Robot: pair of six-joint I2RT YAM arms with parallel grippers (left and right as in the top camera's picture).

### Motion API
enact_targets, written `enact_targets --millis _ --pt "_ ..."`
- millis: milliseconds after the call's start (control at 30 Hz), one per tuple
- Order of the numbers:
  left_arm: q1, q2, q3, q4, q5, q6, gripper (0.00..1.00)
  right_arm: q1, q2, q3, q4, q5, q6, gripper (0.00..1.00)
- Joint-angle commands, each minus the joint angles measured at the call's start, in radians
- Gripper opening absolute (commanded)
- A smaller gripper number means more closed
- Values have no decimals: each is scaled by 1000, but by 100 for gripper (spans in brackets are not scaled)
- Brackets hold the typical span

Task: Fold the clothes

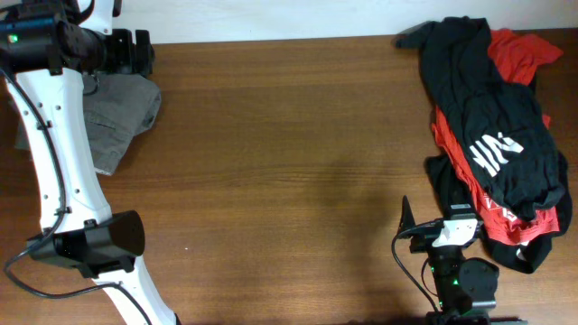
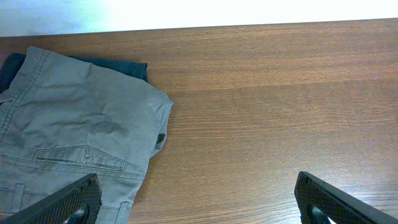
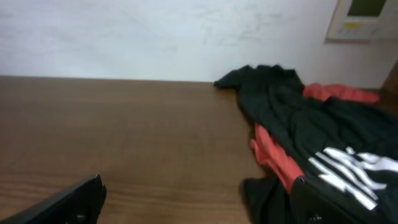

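Note:
A folded grey pair of trousers (image 1: 117,117) lies at the table's far left, over a dark garment (image 2: 118,65); it also shows in the left wrist view (image 2: 68,137). A heap of unfolded clothes lies at the right: a black shirt with white print (image 1: 492,108) over a red garment (image 1: 519,54), seen too in the right wrist view (image 3: 311,130). My left gripper (image 2: 199,202) is open and empty, just right of the trousers near the back edge. My right gripper (image 3: 199,199) is open and empty near the front edge, beside the heap's lower end.
The wooden table (image 1: 289,162) stretches bare between the trousers and the heap. The left arm (image 1: 54,153) runs along the left side. A white wall with a panel (image 3: 364,18) stands behind the table.

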Motion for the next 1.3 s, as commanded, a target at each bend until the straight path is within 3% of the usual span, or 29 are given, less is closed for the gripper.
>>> enact_targets --millis 0,1000,1133,1267 --pt "4 -19 -1 -1 4 16 99 -9 -23 -7 -5 31 16 99" --pt "13 -50 -3 -24 12 16 99 -8 -23 -7 -5 31 15 99" --pt "12 -124 -64 100 123 17 99 -8 -23 -7 -5 31 15 99" --pt "-11 -277 -295 284 157 18 99 -8 -23 -7 -5 31 15 99"
